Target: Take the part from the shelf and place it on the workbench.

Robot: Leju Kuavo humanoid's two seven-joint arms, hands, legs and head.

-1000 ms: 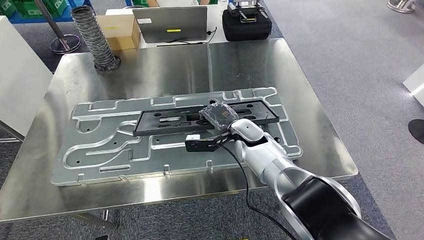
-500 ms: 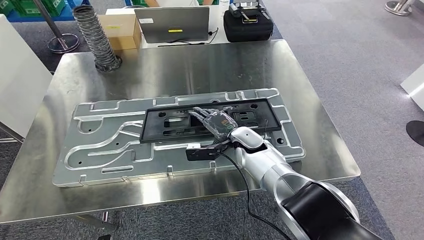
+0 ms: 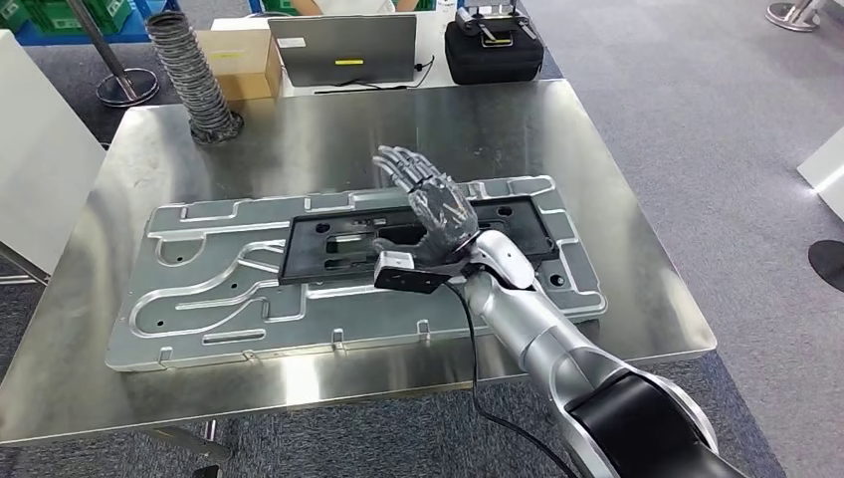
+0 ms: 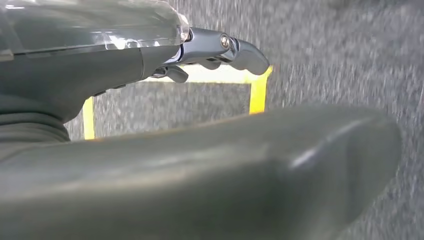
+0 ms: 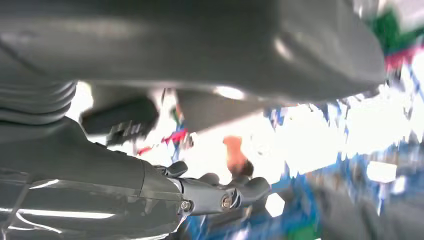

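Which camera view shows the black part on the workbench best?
The head view: the whole black part lies flat on the grey plate. The left wrist view faces carpet, and the right wrist view is too blurred to make it out.

A black part [image 3: 398, 237] lies on a silver plate [image 3: 199, 289]; the steel workbench [image 3: 328, 129] is grey, the carpet [image 3: 697, 119] grey-blue, the box [image 3: 237, 60] tan.

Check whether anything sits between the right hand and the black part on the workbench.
Nothing visible does. The right hand is raised, fingers spread, just above the black part, which lies flat on the grey metal plate on the workbench.
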